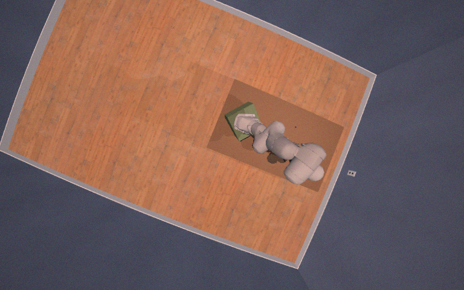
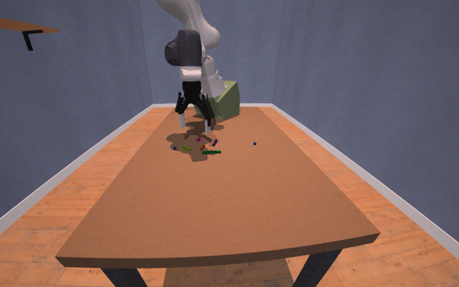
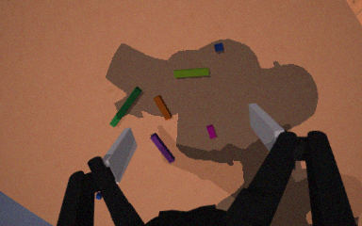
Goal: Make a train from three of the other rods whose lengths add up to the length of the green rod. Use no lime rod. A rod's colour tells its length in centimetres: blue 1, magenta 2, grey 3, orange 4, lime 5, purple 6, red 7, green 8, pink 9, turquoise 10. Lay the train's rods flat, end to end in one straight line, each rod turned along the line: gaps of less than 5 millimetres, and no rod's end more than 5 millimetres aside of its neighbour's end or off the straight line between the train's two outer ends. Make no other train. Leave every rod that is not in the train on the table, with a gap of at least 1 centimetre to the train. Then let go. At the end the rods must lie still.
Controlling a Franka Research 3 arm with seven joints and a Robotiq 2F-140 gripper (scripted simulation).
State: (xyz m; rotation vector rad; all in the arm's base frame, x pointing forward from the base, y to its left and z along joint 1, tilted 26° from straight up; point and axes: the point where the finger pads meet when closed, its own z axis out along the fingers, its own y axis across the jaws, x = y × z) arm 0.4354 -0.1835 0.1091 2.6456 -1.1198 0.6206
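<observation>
Evidently the gripper (image 2: 195,130) (image 3: 189,126) hung spread and unloaded, leaving room to choose. The purple rod (image 2: 214,142) (image 3: 162,148) lay loose near the green rod (image 2: 211,152) (image 3: 125,106), probably to be joined with both blue ones, since six, one and one made eight.

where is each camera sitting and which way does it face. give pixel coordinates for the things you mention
Top: high overhead, looking down on table (image 1: 318,133) and floor; shows arm (image 1: 284,147) and its base.
Exterior: beyond the table's near end, facing the base (image 1: 240,136) (image 2: 230,104); shows arm (image 2: 192,47) and open hand (image 2: 195,130).
Wrist: by the hand (image 3: 189,126), looking down past its fingers at the rods.
Exterior and wrist share the green rod (image 2: 211,152) (image 3: 126,106).
</observation>
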